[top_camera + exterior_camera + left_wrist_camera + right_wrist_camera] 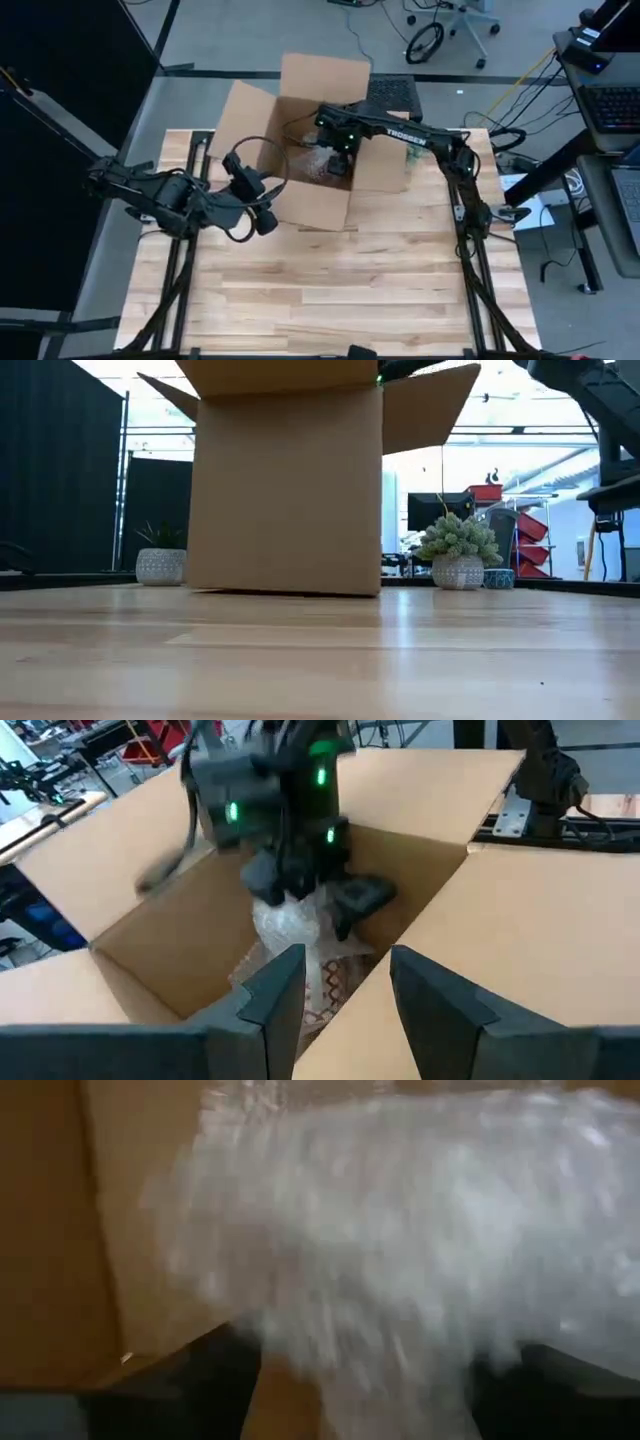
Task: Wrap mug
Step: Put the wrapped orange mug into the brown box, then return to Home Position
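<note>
Both grippers at the cardboard box: right gripper clamps bubble wrap, left gripper apart

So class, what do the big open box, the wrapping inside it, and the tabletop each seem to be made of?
Box: matte brown cardboard, with creased, folded flaps. Wrapping: clear, whitish bubble wrap, going by its bumpy, crinkled look. Table: light wooden planks with visible grain and a slight sheen.

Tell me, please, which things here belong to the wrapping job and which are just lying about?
Job: bubble-wrap bundle inside the cardboard box, right claw on it; the mug itself is partly visible.
Lying about: potted plants on the table; left claw waiting beside the box.
</note>
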{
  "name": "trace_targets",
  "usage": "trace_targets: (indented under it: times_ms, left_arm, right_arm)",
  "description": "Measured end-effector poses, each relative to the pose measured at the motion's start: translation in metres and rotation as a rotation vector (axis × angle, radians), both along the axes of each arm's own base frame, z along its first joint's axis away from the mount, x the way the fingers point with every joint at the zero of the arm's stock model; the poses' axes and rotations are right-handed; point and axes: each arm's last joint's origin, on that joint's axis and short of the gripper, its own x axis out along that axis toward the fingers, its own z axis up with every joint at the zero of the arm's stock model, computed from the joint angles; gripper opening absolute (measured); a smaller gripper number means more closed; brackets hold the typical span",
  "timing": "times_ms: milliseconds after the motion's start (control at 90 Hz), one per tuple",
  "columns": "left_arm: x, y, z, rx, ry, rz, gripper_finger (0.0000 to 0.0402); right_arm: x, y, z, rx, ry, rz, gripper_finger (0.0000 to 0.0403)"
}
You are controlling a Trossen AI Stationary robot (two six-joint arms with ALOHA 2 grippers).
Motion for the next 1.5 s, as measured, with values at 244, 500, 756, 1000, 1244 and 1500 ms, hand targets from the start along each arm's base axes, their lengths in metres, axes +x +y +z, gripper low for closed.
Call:
trace_targets:
  times_ms: [244,500,756,1000,1244,1500]
  left_arm:
    - [0.0,0.0,0.0,0.0,0.0,0.0,0.0138]
    - [0.0,0.0,0.0,-0.003,0.001,-0.003,0.0138]
    - [-0.001,-0.008,-0.001,-0.051,0.006,-0.067,0.0135]
    - [-0.017,-0.013,-0.023,-0.047,0.095,-0.099,0.0037]
    - [-0.059,0.0,-0.049,-0.229,0.026,-0.213,0.0006]
    - [-0.087,0.01,-0.099,-0.369,-0.126,-0.446,0.0006]
  right_arm:
    - [-0.039,0.017,0.07,-0.105,-0.176,0.014,0.0297]
    - [-0.08,0.042,0.121,-0.088,-0.349,0.07,0.0294]
    - [-0.133,0.108,0.173,0.207,-0.63,0.43,0.0254]
    - [-0.17,0.157,0.156,0.118,-0.564,0.431,0.0139]
    - [-0.213,0.165,0.082,0.162,-0.633,0.331,0.0027]
    - [-0.24,0.17,0.018,0.172,-0.898,0.364,0.0007]
